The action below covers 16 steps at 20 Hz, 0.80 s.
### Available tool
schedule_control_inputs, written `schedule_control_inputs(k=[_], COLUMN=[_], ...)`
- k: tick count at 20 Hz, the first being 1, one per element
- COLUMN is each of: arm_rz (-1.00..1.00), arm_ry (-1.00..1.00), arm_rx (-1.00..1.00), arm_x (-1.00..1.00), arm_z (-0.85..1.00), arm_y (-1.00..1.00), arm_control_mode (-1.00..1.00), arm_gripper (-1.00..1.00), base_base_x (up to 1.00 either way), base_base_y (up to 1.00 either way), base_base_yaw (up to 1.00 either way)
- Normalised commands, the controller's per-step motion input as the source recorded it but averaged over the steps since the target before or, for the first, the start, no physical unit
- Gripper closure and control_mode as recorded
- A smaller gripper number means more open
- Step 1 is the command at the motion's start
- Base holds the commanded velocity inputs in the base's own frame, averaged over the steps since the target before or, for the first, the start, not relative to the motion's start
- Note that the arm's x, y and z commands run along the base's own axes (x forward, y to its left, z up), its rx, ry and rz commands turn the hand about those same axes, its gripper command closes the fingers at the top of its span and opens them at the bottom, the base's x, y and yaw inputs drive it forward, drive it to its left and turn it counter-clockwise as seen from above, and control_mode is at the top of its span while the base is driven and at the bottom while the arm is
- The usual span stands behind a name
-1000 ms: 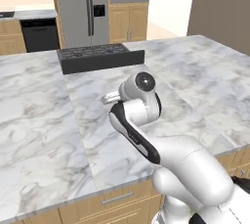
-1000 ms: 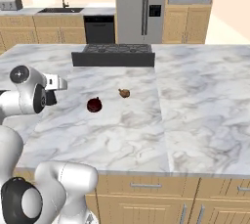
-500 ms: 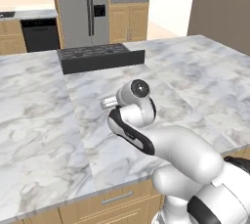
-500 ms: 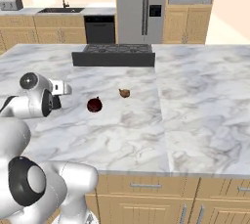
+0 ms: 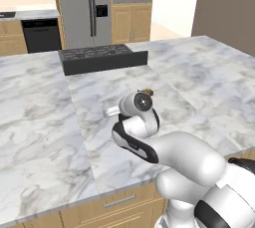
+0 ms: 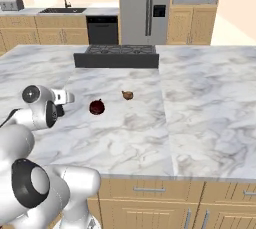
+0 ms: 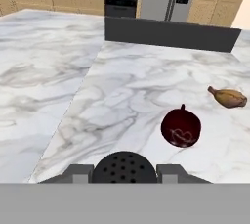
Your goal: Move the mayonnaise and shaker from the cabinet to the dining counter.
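Showing its round black top, dotted with small holes, the shaker (image 7: 124, 168) sits between the two grey fingertips (image 7: 78, 173) of the hand (image 7: 124, 175) at the bottom of the hand view, so the hand is narrowed around it and holds it. Only that domed, perforated cap can be seen; the body below it is hidden, and its long axis runs along the hand's own line of sight, top end pointing forward over the counter (image 7: 58, 66). In the right base view the hand (image 6: 64, 98) hangs low over the left part of the same counter (image 6: 200, 103), with the shaker itself too small to make out there.

The counter is a very wide slab of white marble with grey veins, smooth and flat, carried on light-wood drawers (image 6: 150, 193) with thin bar pulls. A black gas hob (image 6: 116, 55) stands as a long low box at its far edge.

Just ahead of the hand and to its right lies a dark red round item (image 7: 180, 127), glossy, with a short stem on top. Further right, apart from it, lies a small brown lumpy piece (image 7: 228, 97) with a tapered end.

Behind the counter stands a steel fridge (image 6: 146, 8).
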Motion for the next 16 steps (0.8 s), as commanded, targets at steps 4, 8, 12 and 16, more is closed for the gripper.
schedule_control_inputs(k=[4,8,12,16], arm_rz=[0.0,0.0,0.0,0.0], arm_ry=[-0.06,-0.04,-0.02,-0.01], arm_rx=[0.0,0.0,0.0,0.0], arm_x=[0.06,0.04,0.0,0.0], arm_z=[-0.19,-0.19,-0.17,-0.18], arm_y=[0.0,0.0,0.0,0.0], arm_control_mode=[-1.0,-1.0,-1.0,-1.0], arm_gripper=[1.0,1.0,1.0,1.0], base_base_x=[0.0,0.0,0.0,0.0], base_base_y=[0.0,0.0,0.0,0.0], base_base_yaw=[0.0,0.0,0.0,0.0])
